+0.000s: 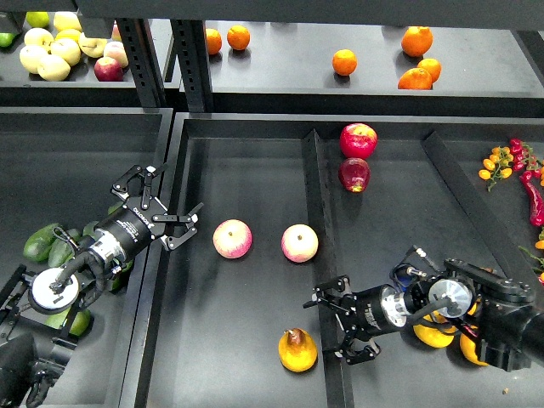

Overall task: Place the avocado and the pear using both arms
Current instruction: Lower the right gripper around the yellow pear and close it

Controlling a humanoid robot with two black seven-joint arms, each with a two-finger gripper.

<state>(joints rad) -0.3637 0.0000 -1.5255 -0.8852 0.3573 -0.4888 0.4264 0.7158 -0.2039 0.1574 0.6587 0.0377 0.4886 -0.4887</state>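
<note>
The golden yellow-orange pear with a narrow knobby top and brownish stem (297,349) is seen lying in the middle black tray (255,187), close to the raised divider ridge (320,221) that parts this compartment from the one on the right. It is not gripped: the right claw (338,321) is spread open just beside it, across the ridge, which suggests the fruit is about to be picked up. The left claw (167,214) is likewise open and empty, held over the tray's left rim. No avocado is carried. The smooth dark-green oval avocados (42,242) are heaped in the left bin (51,153), partly hidden under the left arm, presumably as the supply. Which one is meant cannot be told. Two round pink-yellow apples (232,239) lie between the claws, leaving room beside the pear. The avocado's part is judged not yet done.
</note>
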